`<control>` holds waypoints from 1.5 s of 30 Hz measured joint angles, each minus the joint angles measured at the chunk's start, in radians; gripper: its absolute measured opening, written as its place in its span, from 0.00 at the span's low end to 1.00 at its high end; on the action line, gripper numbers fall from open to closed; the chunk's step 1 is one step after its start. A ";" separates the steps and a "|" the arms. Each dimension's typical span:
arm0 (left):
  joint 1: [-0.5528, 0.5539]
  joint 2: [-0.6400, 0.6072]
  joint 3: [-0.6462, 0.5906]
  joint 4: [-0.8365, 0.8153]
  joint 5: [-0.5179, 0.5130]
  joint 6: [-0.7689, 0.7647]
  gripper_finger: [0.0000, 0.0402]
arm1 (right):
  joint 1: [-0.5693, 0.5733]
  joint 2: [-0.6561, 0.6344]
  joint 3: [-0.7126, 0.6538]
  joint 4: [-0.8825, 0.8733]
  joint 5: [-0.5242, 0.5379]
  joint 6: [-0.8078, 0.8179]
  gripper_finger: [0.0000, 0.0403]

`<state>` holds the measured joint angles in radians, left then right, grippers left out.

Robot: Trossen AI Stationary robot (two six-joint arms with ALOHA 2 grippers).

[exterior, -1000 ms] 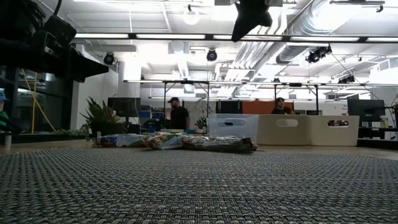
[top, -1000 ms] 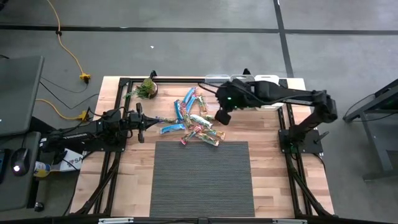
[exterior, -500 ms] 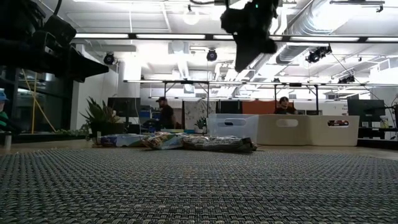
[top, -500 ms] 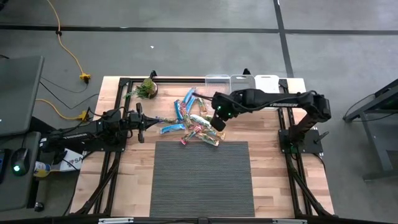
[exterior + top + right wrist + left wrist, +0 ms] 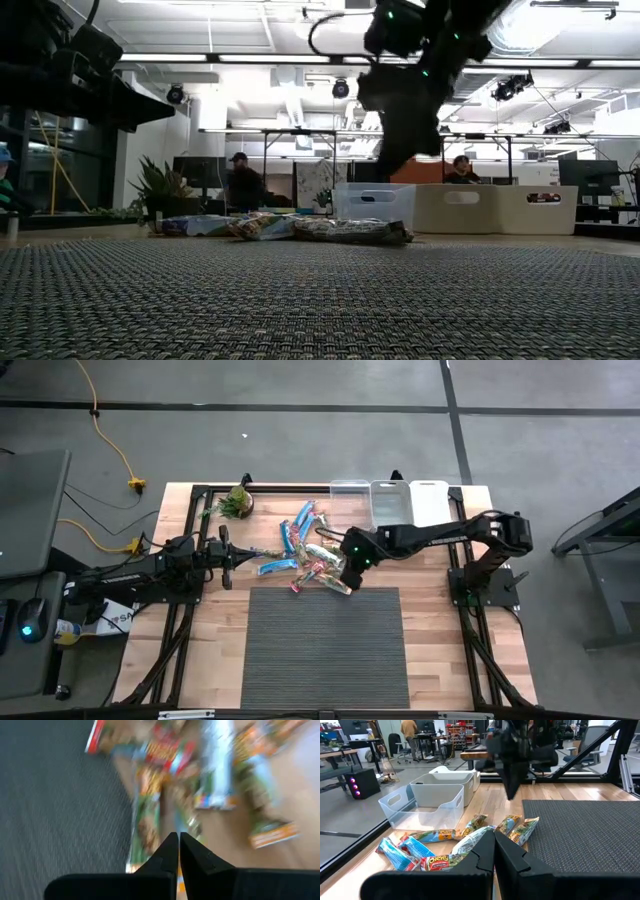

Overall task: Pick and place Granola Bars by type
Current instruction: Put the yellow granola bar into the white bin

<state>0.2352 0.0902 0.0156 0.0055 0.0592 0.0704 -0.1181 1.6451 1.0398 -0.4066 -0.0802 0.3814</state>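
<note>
While the left gripper (image 5: 226, 556) waits at centre-left of the high view with fingers pressed together, the right gripper (image 5: 349, 574), fingers likewise closed and empty, hangs over the right edge of the heap. The granola bars (image 5: 308, 556) lie overlapping just above the grey mat (image 5: 325, 645). They look light, flat and slick-wrapped, likely to slide or crinkle; pinching one across its narrow width, at an outlying bar, seems safest. Beyond, three bins (image 5: 390, 495) sit top-centre.

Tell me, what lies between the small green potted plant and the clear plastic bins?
In the high view, wooden table and the upper blue-wrapped granola bars; the other bars lie nearer the mat, below that line between potted plant and bins.
</note>
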 joint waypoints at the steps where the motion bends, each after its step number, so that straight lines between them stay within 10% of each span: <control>1: 0.000 0.000 0.000 0.000 0.000 0.000 0.00 | 0.000 0.000 -0.014 0.001 -0.034 -0.032 0.00; 6: 0.000 0.000 0.000 0.000 0.000 0.000 0.00 | 0.001 0.000 -0.058 0.017 -0.139 -0.173 0.00; 15: 0.000 0.000 0.000 0.000 -0.001 0.000 0.00 | 0.003 0.000 -0.067 0.004 -0.001 -0.295 0.03; 31: 0.000 0.000 0.000 0.000 -0.001 0.000 0.00 | -0.008 0.000 -0.067 0.033 0.105 -0.267 0.58; 45: 0.000 0.000 0.000 0.000 -0.001 0.000 0.00 | 0.022 0.153 -0.067 0.149 0.086 -0.174 0.62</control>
<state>0.2350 0.0902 0.0158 0.0055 0.0586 0.0701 -0.0959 1.7977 0.9730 -0.2574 0.0062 0.2070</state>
